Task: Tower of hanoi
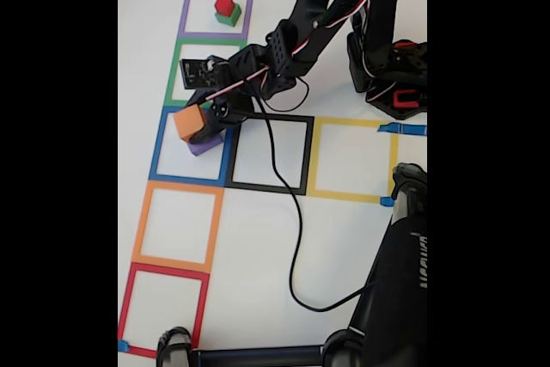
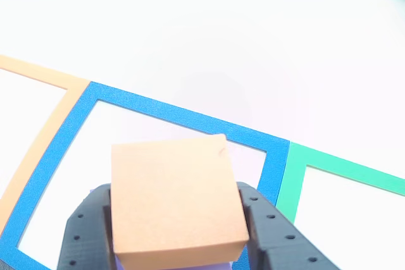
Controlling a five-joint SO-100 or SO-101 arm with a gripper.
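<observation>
While clamped from both sides on the orange block (image 1: pixel 189 122), gripper (image 1: pixel 203 125) over the blue tape square (image 1: pixel 160 145) in the fixed view, purple block (image 1: pixel 206 145) directly beneath inside that square. Orange block (image 2: pixel 176 197) between black fingers (image 2: pixel 85 226) in the other view, a sliver of purple showing under it. Red block (image 1: pixel 225 5) stacked on green block (image 1: pixel 229 17) inside the purple tape square (image 1: pixel 185 8), well apart from the gripper.

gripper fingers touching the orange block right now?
Touching. In the other view, the black gripper has a finger pressed flush against each side of the solid orange block, no gap visible.
</observation>
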